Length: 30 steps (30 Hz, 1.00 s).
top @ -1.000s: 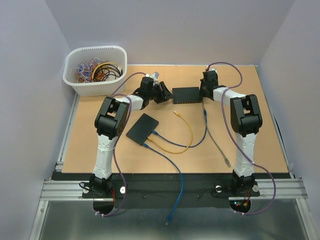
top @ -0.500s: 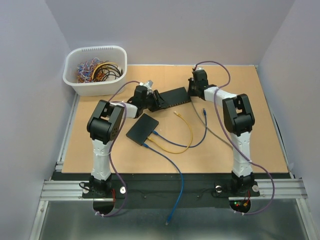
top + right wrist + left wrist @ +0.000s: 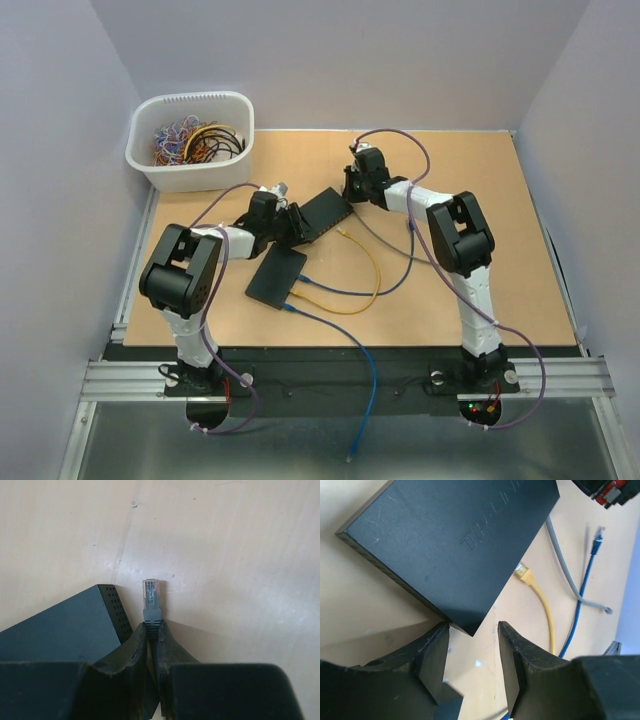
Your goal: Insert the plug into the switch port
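I see the clear plug [image 3: 152, 596] pinched in my right gripper [image 3: 151, 629], just beside the vented end of the black switch [image 3: 65, 627] on the worktop [image 3: 235, 540]. My left gripper [image 3: 472, 647] is released, the switch corner between its fingers, possibly touching one.

The switch [image 3: 445, 545] is dark grey, with faint letters in the same colour. The plug [image 3: 151, 596] is clear, on a grey boot. There is a yellow cable [image 3: 546, 611], a blue cable [image 3: 586, 575] and a grey cable [image 3: 561, 562]. The table [image 3: 540, 200] is light brown. The basket [image 3: 150, 160] is white.
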Each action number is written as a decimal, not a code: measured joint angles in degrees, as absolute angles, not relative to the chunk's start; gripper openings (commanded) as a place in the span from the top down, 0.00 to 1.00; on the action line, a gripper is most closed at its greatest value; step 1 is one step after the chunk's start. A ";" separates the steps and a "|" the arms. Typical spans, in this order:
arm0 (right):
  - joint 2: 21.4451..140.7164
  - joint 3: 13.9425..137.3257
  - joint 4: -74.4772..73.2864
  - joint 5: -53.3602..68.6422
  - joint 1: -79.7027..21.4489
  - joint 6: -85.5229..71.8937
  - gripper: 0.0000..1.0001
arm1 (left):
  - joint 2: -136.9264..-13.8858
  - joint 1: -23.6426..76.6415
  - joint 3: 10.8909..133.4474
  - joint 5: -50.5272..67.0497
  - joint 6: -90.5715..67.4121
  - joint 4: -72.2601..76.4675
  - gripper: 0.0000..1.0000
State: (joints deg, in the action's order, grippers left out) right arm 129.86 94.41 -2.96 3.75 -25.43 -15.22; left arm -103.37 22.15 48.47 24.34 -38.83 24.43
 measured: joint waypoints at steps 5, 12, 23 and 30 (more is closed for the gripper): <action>130.13 95.04 -3.20 3.40 -26.76 -15.22 1.00 | -101.12 20.25 48.23 22.52 -37.12 20.78 0.46; 130.13 96.29 -5.58 1.69 -27.46 -13.67 1.00 | -96.60 18.17 50.94 18.74 -34.54 14.46 0.46; 121.93 91.46 -8.40 -3.22 -27.59 -11.79 1.00 | -86.63 16.47 53.63 10.72 -31.90 10.02 0.45; 107.26 79.96 -8.40 -3.64 -30.20 -13.30 1.00 | -94.65 13.76 56.34 13.74 -31.03 17.10 0.45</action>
State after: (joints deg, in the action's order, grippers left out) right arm 107.26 79.96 -8.40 -3.64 -30.20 -13.30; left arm -94.65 13.76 56.34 13.74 -31.03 17.10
